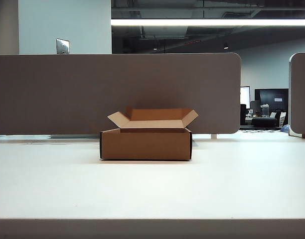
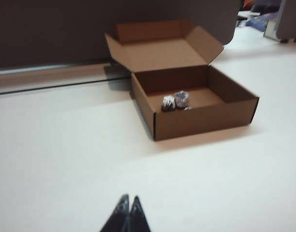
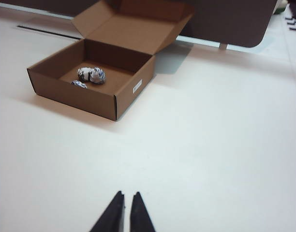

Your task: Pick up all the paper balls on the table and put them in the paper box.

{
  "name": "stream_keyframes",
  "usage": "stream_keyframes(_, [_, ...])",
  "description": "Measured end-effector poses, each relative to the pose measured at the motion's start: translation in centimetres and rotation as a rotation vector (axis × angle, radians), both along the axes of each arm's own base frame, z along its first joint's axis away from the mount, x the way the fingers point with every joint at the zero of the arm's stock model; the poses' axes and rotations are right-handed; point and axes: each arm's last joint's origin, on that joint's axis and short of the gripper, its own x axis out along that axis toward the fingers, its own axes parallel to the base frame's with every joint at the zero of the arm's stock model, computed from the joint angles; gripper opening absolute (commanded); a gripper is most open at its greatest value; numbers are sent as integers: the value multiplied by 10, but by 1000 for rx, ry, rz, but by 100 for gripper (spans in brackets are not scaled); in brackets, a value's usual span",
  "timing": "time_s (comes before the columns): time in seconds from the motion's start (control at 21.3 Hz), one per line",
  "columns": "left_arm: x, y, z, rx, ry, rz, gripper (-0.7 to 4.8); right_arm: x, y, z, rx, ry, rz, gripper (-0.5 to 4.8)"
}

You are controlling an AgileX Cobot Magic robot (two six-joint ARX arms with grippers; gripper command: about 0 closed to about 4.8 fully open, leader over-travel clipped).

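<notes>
Both grippers are hanging over the bare white table [image 1: 152, 189], well apart from the paper box [image 1: 146, 143] and on its near side. Left gripper [image 2: 129, 198] is showing its two dark fingertips pressed together, clenched on nothing. Right gripper [image 3: 127, 194] is showing its tips nearly together with a thin slit between them, also carrying nothing. Neither arm is appearing in the exterior view. Inside the paper box, the paper balls [image 2: 175, 100] are lying on its floor, two touching each other and a third peeking just over the front wall beside them. Behind the paper box, the partition panel [image 1: 117, 92] is standing upright.
</notes>
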Motion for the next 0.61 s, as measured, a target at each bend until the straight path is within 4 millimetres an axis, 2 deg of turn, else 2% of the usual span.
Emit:
stream_keyframes(0.23, [4, -5, -14, -68, -106, -85, -6, 16, 9, -30, 74, -136, 56, 44])
stream_keyframes(0.28, [4, -5, -15, -83, -112, -83, -6, 19, 11, -44, 80, -149, 56, 44])
stream_keyframes(0.33, [5, -5, -17, -86, -114, -83, -6, 21, 12, -56, 78, -146, 56, 44])
stream_keyframes(0.61, [6, -6, -37, -58, -53, -83, -6, 23, 13, -87, 66, -117, 55, 44])
